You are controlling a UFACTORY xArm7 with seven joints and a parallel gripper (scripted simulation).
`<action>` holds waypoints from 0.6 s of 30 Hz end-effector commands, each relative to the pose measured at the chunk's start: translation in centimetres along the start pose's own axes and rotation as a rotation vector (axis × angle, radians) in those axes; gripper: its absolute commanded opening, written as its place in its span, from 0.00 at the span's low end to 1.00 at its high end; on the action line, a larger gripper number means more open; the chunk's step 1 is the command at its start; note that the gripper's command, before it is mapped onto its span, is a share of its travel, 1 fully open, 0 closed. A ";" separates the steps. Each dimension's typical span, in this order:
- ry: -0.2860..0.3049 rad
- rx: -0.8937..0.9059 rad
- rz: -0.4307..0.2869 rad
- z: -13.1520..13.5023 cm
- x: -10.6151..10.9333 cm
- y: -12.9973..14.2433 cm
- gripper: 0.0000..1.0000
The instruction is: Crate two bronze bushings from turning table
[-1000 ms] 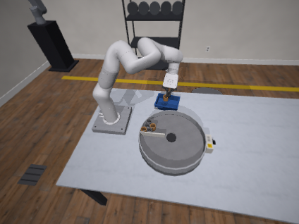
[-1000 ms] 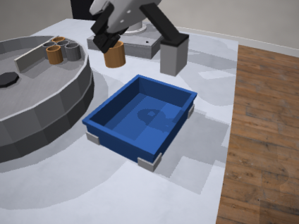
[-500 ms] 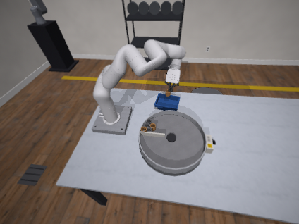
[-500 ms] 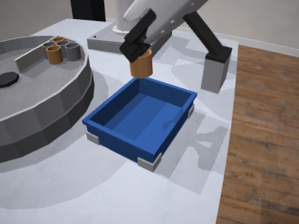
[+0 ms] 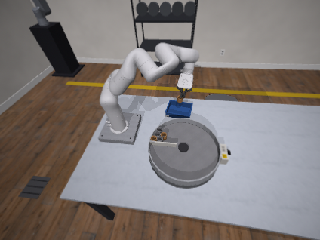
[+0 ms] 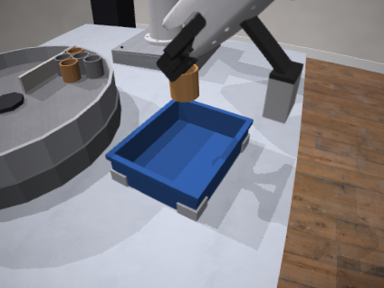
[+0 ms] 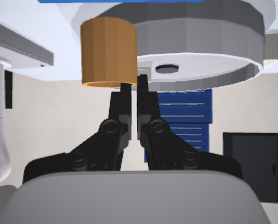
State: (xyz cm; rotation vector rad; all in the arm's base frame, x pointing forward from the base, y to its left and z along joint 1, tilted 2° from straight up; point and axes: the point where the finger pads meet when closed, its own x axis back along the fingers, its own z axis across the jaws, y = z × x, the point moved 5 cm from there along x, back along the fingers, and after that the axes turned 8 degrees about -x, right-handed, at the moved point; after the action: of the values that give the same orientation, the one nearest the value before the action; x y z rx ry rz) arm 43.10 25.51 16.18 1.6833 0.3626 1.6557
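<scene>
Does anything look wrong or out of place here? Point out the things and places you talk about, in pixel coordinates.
One oddity: the bronze bushing [image 5: 180,100] [image 6: 185,88] [image 7: 108,52] held above the crate [image 5: 179,109] [image 6: 195,148] [image 7: 120,1] sits off to one side of the nearly closed fingers [image 5: 180,90] [image 6: 182,48], apparently pinched by its edge rather than centred between them. I see nothing spilled or damaged.
</scene>
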 end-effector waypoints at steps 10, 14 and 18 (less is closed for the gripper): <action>0.002 -0.002 0.004 -0.3 -2.2 -2.0 0.00; 0.002 -0.002 0.004 -0.5 -3.9 -3.5 0.00; 0.002 -0.002 0.004 -0.6 -4.7 -4.1 0.00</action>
State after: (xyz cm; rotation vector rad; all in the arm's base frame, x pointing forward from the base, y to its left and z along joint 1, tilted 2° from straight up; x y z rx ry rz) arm 42.95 25.38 11.19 1.6844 0.3640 1.6543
